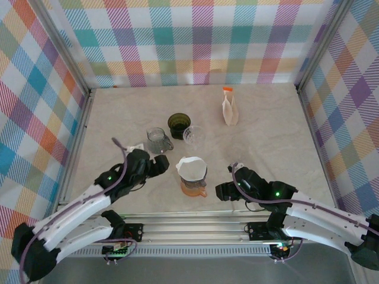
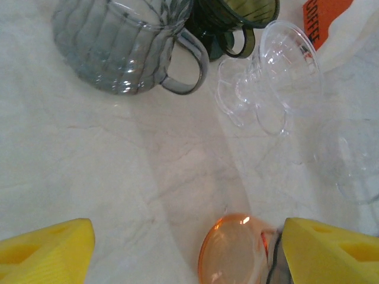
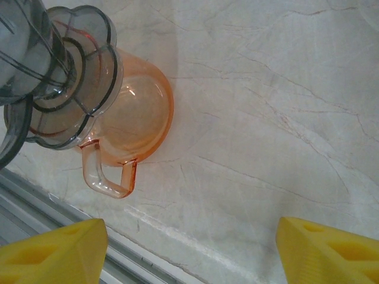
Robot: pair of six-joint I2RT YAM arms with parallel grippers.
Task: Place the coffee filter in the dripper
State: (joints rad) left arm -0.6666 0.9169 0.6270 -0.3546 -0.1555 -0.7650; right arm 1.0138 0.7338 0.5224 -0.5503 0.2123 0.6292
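Observation:
A white paper coffee filter (image 1: 190, 168) sits open in the top of a smoky clear dripper (image 3: 65, 100). The dripper, with its scalloped base, stands on an orange glass mug (image 1: 194, 188). My left gripper (image 1: 161, 164) is just left of the filter, open and holding nothing. In the left wrist view the orange mug (image 2: 234, 251) lies close to the right yellow finger (image 2: 331, 251). My right gripper (image 1: 220, 190) is open on the mug's right side. From the right wrist the orange mug (image 3: 133, 112) appears at the upper left, and between the fingers (image 3: 331, 248) there is bare table.
A grey glass mug (image 1: 157, 139), a dark green cup (image 1: 179, 122) and a clear glass dripper (image 1: 193, 135) stand behind the orange mug. A paper bag with an orange label lies further back. The table's metal front rail (image 1: 195, 228) runs below the arms.

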